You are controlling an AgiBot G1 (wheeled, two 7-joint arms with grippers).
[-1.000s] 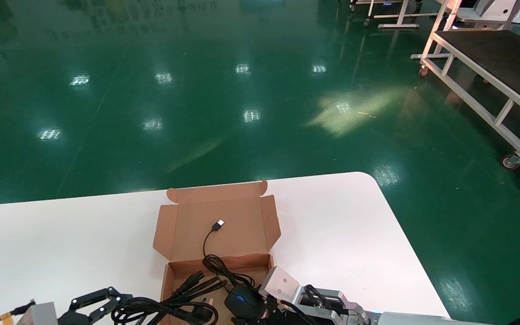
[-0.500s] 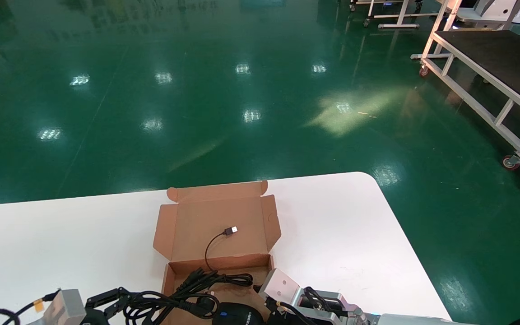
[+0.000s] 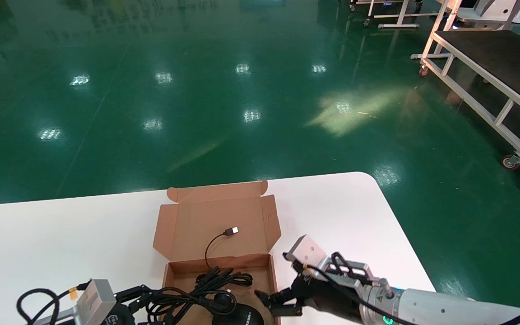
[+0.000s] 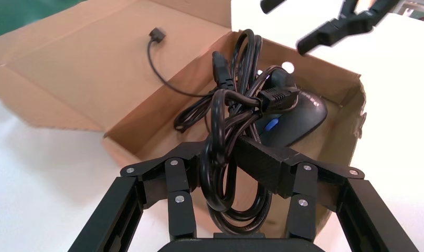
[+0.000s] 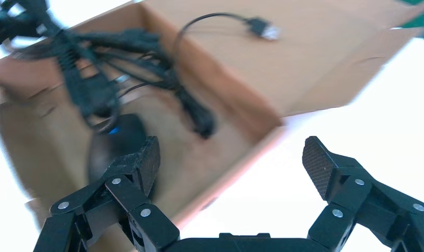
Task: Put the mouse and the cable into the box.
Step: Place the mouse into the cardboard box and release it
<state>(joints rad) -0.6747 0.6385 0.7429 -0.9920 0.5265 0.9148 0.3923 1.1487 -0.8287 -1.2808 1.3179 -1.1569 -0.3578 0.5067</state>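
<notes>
The left gripper (image 4: 228,165) is clamped on the coiled black cable (image 4: 223,126), holding it across the left wall of the box (image 4: 68,68). The mouse (image 4: 300,119) lies inside the box. The right gripper (image 5: 231,157) hangs spread wide just beside the box's right wall, above the white table (image 3: 355,216).

Mouse (image 3: 237,317) in box (image 3: 188,225); left end effector (image 3: 139,303) holds cable (image 3: 206,289); right end effector (image 3: 270,303) spread beside box.

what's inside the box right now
A mouse lies in the box, its thin cord trailing onto the lid. The cable, gripped by the left end effector, drapes over it, hiding part of it. The right end effector hangs open over its edge.
</notes>
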